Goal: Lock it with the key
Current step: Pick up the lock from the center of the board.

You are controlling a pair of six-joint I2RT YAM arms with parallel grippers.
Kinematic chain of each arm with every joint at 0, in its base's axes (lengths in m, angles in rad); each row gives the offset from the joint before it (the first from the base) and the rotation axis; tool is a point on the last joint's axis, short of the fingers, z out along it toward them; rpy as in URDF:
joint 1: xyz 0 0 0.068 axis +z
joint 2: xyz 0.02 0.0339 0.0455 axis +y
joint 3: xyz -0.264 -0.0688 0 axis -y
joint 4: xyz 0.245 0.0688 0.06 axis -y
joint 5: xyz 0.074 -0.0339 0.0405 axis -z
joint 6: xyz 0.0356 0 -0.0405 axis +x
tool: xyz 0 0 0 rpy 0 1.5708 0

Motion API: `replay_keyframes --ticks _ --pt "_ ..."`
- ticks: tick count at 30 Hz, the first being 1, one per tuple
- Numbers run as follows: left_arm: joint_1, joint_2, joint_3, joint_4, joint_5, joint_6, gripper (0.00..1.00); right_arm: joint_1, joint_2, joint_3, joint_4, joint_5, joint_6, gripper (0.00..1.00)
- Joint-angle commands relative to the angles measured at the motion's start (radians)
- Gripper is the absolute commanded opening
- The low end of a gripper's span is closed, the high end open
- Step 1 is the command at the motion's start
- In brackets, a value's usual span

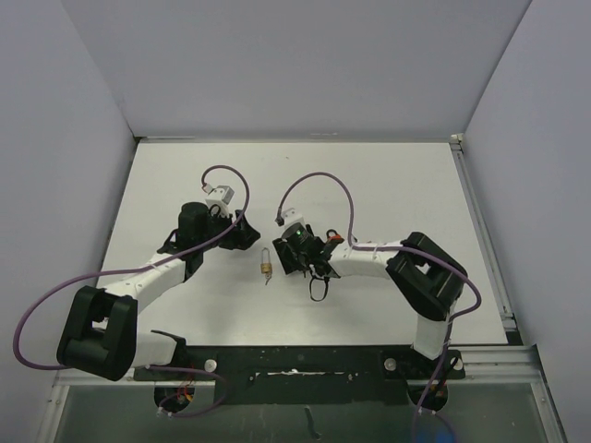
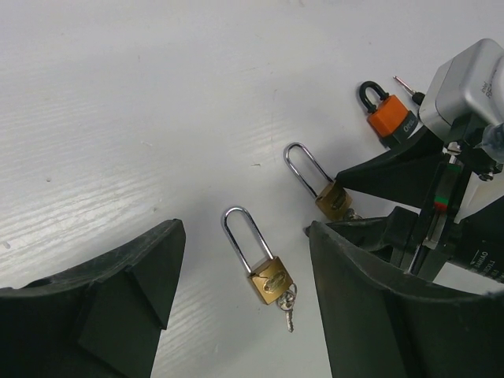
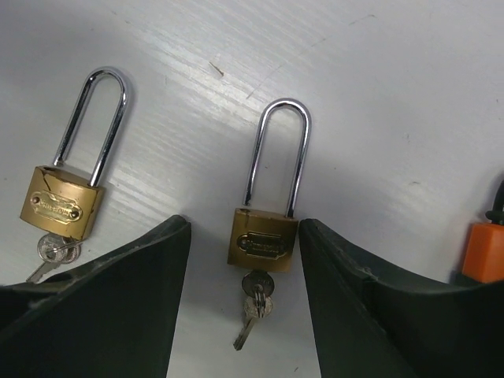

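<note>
Right hand (image 3: 242, 236): its two black fingers fill the lower edge of the right wrist view and stand apart, jaws open. Between them lies the first brass padlock (image 3: 264, 242), flat on the white table (image 3: 378, 94), with its long steel shackle pointing away from the wrist. The right finger sits at the edge of the padlock body; a narrow gap remains on the left side. Nothing is clamped. The first key (image 3: 252, 307) is seated in the keyway at the base of the body, with a second key hanging on its ring.

Left of that finger pair lies the second brass padlock (image 3: 63, 206), also flat, shackle parallel to the first, its own key (image 3: 51, 252) inserted. In the overhead view this padlock (image 1: 266, 268) lies midway between the two hands.

Left hand (image 2: 244, 232): jaws open, holding nothing. It hovers over the second brass padlock, which shows on the table between its fingertips, touching neither.

An orange padlock (image 2: 390, 116) with a black shackle lies just beyond the right hand.

Whether either brass shackle is latched cannot be determined from these views.
</note>
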Motion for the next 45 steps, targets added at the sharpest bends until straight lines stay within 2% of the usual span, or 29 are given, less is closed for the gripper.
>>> replay_keyframes --ticks 1,12,15,18,24,30,37,45 --pt "0.008 -0.008 0.005 0.066 0.017 -0.008 0.63 -0.018 -0.038 -0.048 -0.045 0.04 0.002 0.56" --pt "0.008 -0.002 0.007 0.074 0.022 -0.014 0.63 -0.029 -0.028 -0.06 -0.03 -0.003 0.001 0.54" --pt "0.009 -0.001 0.008 0.074 0.021 -0.014 0.63 -0.03 -0.022 -0.056 -0.034 -0.011 -0.002 0.47" --pt "0.009 -0.001 0.007 0.075 0.022 -0.014 0.63 -0.03 -0.018 -0.051 -0.048 -0.011 0.0 0.35" --pt "0.01 -0.009 0.009 0.075 0.025 -0.015 0.63 -0.03 -0.031 -0.055 -0.075 0.019 0.001 0.0" --pt "0.009 -0.027 0.042 0.038 0.023 -0.008 0.64 -0.036 -0.061 -0.012 -0.068 0.035 -0.103 0.0" --pt "0.009 -0.066 0.102 -0.017 0.02 0.002 0.64 -0.055 -0.192 -0.024 0.094 -0.012 -0.254 0.0" --pt "0.01 -0.159 0.139 -0.063 0.039 0.025 0.64 -0.178 -0.416 -0.204 0.361 -0.23 -0.3 0.0"
